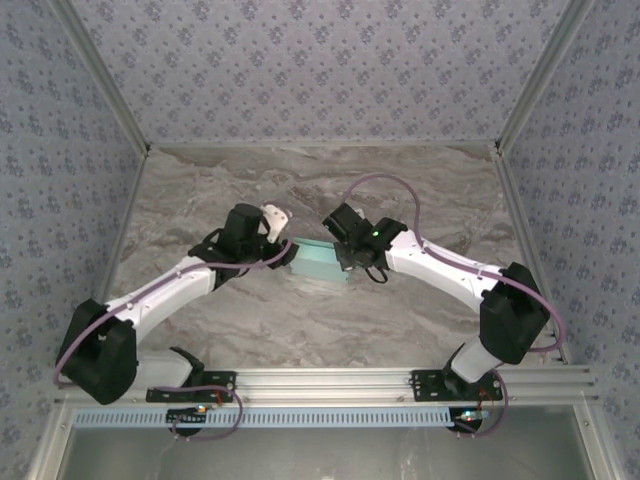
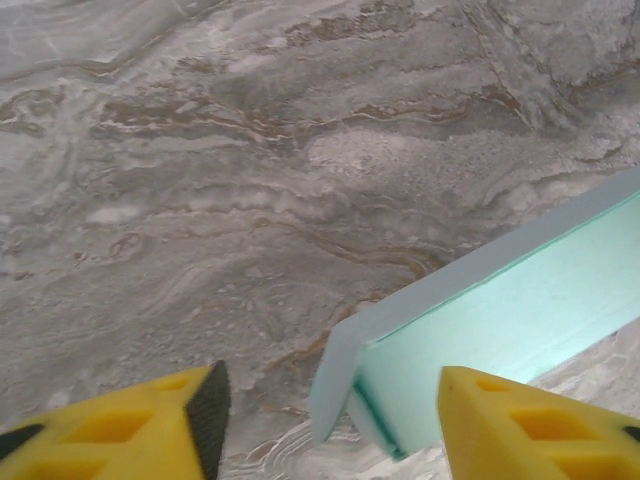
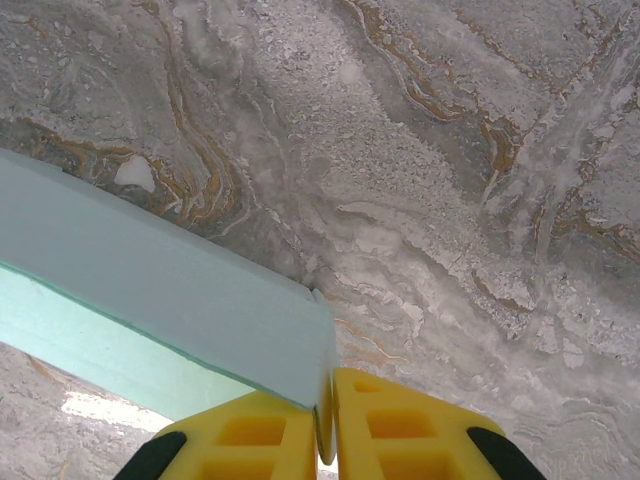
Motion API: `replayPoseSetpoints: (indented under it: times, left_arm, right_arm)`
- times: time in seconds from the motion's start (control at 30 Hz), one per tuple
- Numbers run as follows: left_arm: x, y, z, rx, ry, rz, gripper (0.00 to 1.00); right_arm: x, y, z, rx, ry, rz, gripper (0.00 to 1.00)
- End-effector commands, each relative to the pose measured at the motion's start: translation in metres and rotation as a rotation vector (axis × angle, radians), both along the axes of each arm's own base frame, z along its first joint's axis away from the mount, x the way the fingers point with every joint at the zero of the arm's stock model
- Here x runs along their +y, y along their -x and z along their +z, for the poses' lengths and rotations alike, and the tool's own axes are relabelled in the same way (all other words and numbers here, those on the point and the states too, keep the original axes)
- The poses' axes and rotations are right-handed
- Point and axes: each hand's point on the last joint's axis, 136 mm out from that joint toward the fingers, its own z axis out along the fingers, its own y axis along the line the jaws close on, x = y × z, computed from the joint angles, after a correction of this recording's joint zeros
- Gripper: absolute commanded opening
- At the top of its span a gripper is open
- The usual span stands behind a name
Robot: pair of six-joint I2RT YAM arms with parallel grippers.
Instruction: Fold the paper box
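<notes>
Jaws on the right arm are pressed together on a thin edge of the paper box [image 3: 170, 300], at its right end. The left jaws stand apart around the box's left corner, which sits nearer the right-hand finger [image 2: 520, 425]. The marbled surface [image 1: 400, 330] spreads around the box.

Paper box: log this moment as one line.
paper box: partly folded | right fingers: pinching its edge | left fingers: open around its other end

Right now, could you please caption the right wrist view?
Right gripper pinches the paper box by an edge above the marble table.
</notes>
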Motion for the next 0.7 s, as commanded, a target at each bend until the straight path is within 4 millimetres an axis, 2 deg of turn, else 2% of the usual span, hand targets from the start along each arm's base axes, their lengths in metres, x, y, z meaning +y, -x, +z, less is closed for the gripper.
replayPoseSetpoints:
  times: [0.0, 0.27, 0.47, 0.67]
  left_arm:
    - [-0.002, 0.004, 0.005, -0.057, -0.008, -0.070, 0.48]
    - [-0.018, 0.005, -0.007, -0.028, 0.019, -0.154, 0.41]
    - [-0.030, 0.002, -0.004, 0.007, 0.053, -0.187, 0.18]
    - [-0.040, 0.004, -0.007, 0.071, 0.096, -0.202, 0.07]
  right_arm:
    - [0.001, 0.000, 0.007, 0.007, 0.001, 0.002, 0.14]
    - [0.005, -0.001, 0.010, 0.007, -0.014, 0.005, 0.14]
    - [0.008, -0.002, 0.010, 0.008, -0.027, 0.001, 0.14]
    - [0.013, -0.001, 0.009, 0.016, -0.047, -0.008, 0.14]
